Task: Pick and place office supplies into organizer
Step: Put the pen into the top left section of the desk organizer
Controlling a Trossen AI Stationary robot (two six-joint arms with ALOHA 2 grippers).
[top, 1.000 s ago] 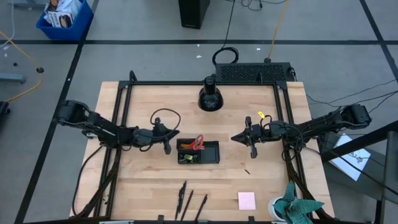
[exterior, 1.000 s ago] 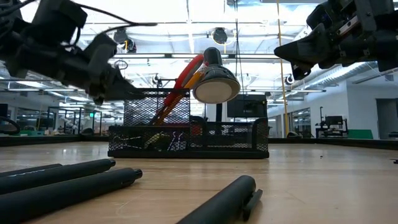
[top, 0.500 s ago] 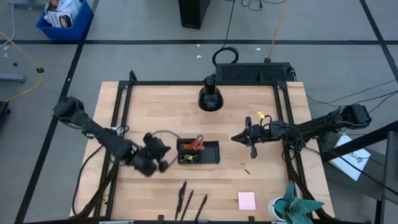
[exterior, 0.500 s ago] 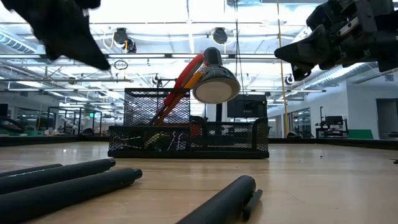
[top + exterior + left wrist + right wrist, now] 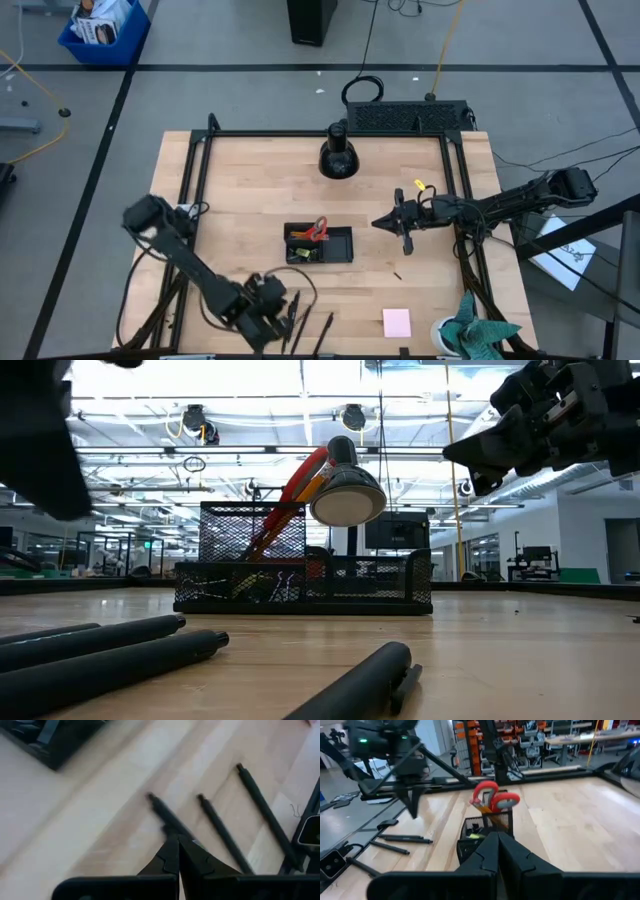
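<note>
On the far side of your table [image 5: 250, 170] stands a round black dome-shaped object [image 5: 339, 158], near the middle of the far edge. Just past that edge lies a black perforated box [image 5: 405, 117], with a looped black cable [image 5: 363, 90] beside it. At your near right corner sits a crumpled teal-green cloth [image 5: 478, 332]. Off the table, on the floor far to the left, you have a blue bin [image 5: 104, 30].
</note>
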